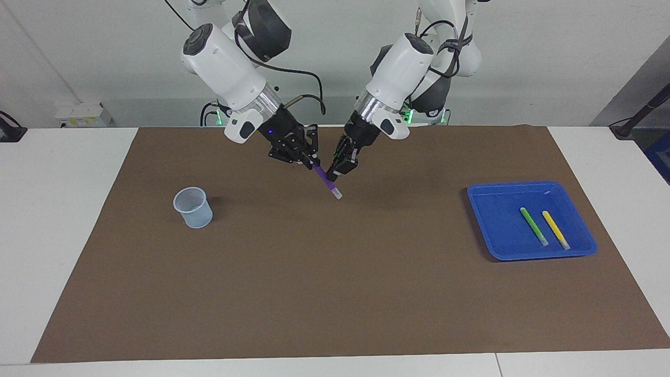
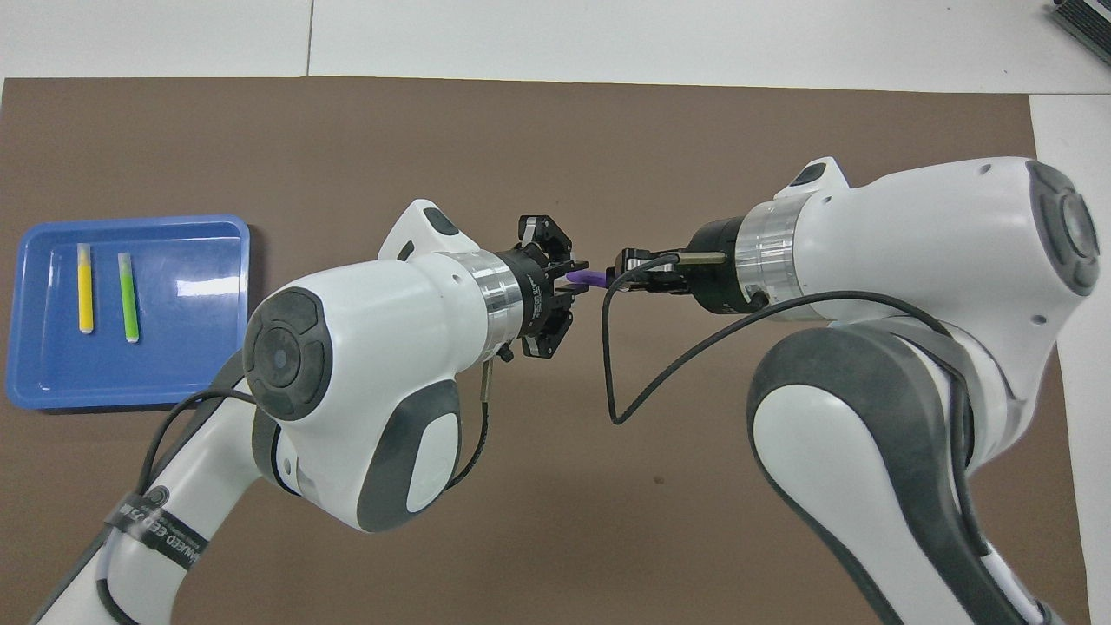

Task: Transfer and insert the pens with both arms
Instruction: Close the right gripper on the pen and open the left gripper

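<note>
Slanting steeply down over the middle of the brown mat, the purple pen hangs with its pale end lowest, its upper end clenched in the right gripper. The left gripper sits just beside the shaft; whether it grips or has released cannot be told. One green pen and one yellow pen lie parallel in the blue tray; one pale-blue cup stands toward the right arm's end.

Brown mat open between cup and blue tray (well apart); both arms crowd middle.
</note>
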Robot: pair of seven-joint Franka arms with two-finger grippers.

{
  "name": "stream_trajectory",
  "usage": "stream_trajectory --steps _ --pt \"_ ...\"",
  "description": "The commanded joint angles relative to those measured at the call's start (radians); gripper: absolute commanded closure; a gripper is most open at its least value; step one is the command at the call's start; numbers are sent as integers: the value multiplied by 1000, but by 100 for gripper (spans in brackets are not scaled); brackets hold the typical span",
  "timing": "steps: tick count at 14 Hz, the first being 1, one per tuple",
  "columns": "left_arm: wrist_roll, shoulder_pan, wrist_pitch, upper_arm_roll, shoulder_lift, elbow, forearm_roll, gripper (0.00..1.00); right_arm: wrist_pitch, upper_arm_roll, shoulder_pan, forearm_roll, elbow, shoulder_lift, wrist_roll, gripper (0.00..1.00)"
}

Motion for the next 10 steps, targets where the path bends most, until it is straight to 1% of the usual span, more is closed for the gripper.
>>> stream_trajectory --steps 1,4,6,9,10 --pt "-1 -23 17 10 -2 -4 -15 0 -6 0 0 14 -8 -6 -4 100" --pt "0 -21 -4 12 -16 -6 -6 0 -20 0 -4 -1 -5 -6 -5 100" --pt "29 0 -82 21 -36 -6 -2 0 -38 -3 -12 -27 -4 -6 -11 100" --pt "178 80 -190 22 -54 -6 1 0 -86 -5 -47 -150 5 -9 -40 100" --pt "265 112 -237 22 -65 -6 1 0 -106 -6 -67 -183 5 -14 -65 100"
